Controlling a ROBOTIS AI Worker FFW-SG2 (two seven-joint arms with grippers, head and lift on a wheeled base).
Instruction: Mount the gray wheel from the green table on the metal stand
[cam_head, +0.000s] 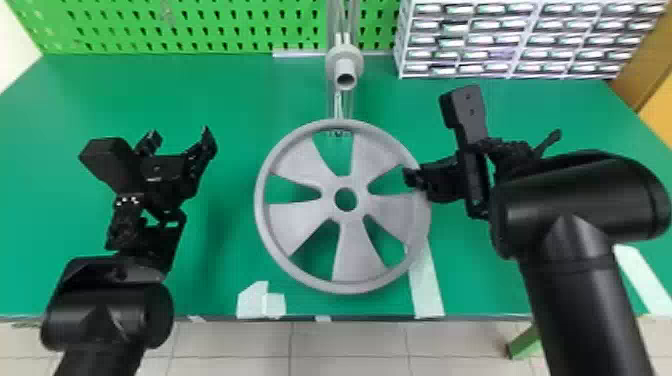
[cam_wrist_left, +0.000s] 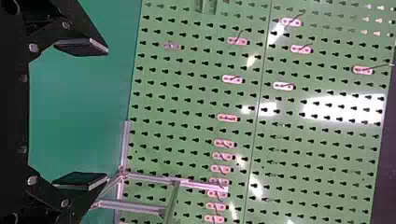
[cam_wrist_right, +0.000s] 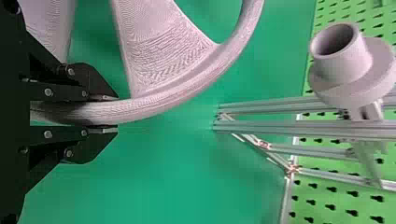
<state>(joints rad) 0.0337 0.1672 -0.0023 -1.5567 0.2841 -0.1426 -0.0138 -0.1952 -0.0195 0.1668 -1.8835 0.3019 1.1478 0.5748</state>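
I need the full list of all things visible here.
metal stand: 1, silver, back centre
mounting hub: 1, gray, on stand
gray wheel: 1, gray, centre
green table: 1, green, below wheel
pegboard: 1, green, behind table
hooks: several, pinkish, on pegboard
drawer cabinet: 1, white, back right
tape: several, white, on table
floor: 1, pale, below table
arms: 2, black, left and right
left gripper: 1, black, left, fingers open
right gripper: 1, black, fingers closed on wheel rim

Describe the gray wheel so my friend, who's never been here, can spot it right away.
Find the green table, then the metal stand. Nearer the robot is the wheel, its rim in the right hand. Unlike the stand's small gray hub, it has five broad spokes.
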